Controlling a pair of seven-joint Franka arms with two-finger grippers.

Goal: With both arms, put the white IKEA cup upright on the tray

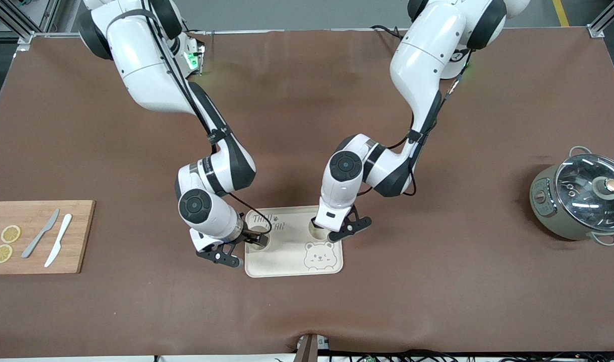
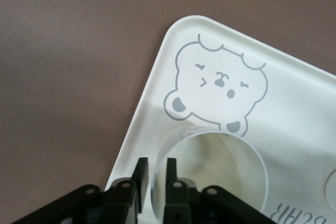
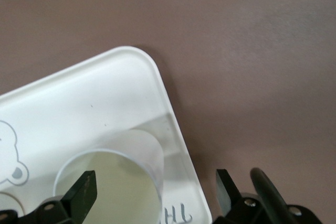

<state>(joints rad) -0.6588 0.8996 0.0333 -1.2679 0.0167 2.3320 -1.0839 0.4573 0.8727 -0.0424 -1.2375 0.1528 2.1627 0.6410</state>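
Observation:
The cream tray (image 1: 286,261) with the bear drawing lies in the middle of the table. Two white cups stand upright on it. One cup (image 1: 315,232) stands at the tray's edge toward the left arm's end. My left gripper (image 1: 323,230) is slightly open around its rim, one finger inside and one outside, as the left wrist view shows the cup (image 2: 220,171) and the gripper (image 2: 155,178). The other cup (image 1: 260,239) stands at the edge toward the right arm's end. My right gripper (image 1: 250,237) is open wide over it. In the right wrist view, one finger of the gripper (image 3: 155,190) is over that cup (image 3: 113,182) and the other is past the tray's rim (image 3: 173,124).
A wooden cutting board (image 1: 78,236) with two lemon slices and two knives lies at the right arm's end of the table. A grey pot with a glass lid (image 1: 581,198) stands at the left arm's end. Brown tabletop surrounds the tray.

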